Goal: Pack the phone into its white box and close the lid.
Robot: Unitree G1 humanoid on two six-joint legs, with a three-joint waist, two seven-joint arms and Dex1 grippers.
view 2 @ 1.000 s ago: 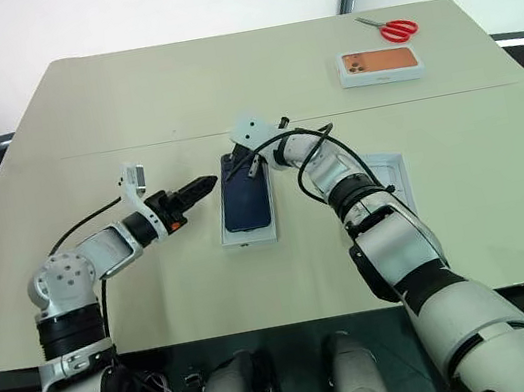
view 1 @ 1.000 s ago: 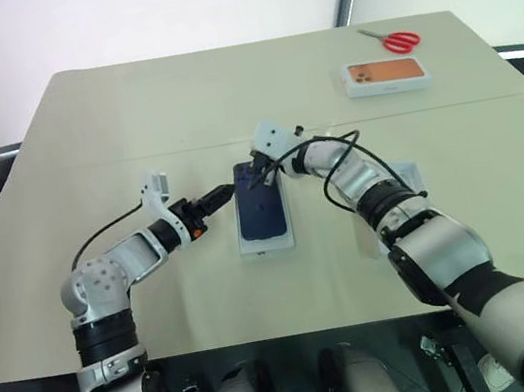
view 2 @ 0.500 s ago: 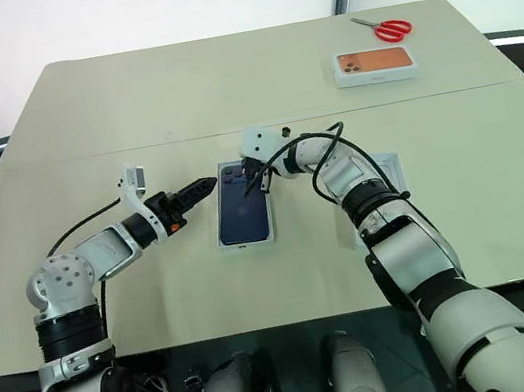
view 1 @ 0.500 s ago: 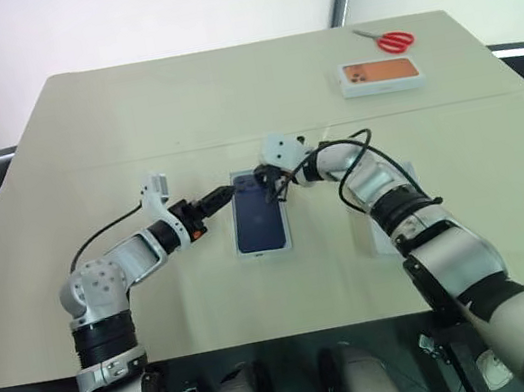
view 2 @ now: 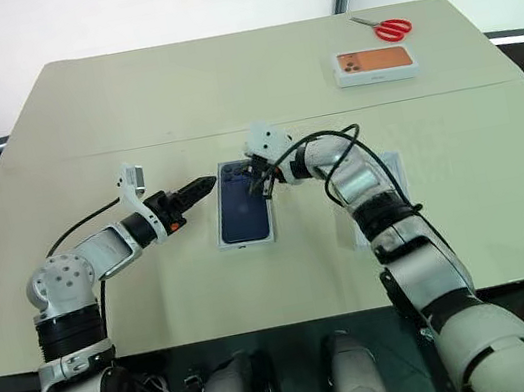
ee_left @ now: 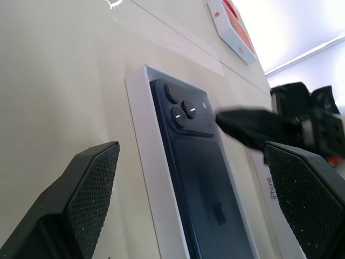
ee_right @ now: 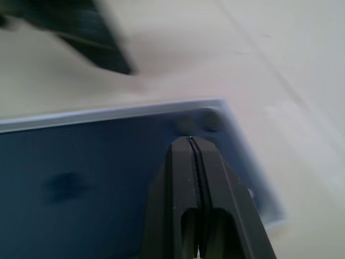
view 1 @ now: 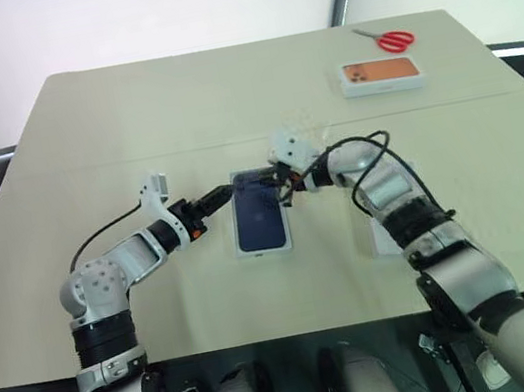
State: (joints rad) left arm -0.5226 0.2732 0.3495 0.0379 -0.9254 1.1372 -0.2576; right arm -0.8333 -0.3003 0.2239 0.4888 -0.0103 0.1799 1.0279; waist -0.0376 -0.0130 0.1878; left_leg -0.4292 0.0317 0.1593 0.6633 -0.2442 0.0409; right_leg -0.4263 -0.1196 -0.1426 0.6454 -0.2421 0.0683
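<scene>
Beige tabletop: your slim navy phone (view 2: 244,208) already lies in the shallow white cardboard box (ee_left: 141,129). Right gripper (view 2: 262,185), pinched shut and empty, hovers over its far corner; left gripper (view 2: 201,183) waits beside, wide open. Next, fetch the white lid (view 2: 391,168), right of the box.

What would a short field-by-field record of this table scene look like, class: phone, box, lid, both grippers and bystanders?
phone: dark blue phone lying camera side up in the white box
lid: lid flat on the table, right of the box, partly behind the right arm; not yet on
left gripper: left gripper open, beside the box's left edge
right gripper: right gripper shut, tips over the phone's camera end
bystanders: orange-picture box, red scissors at far right
</scene>
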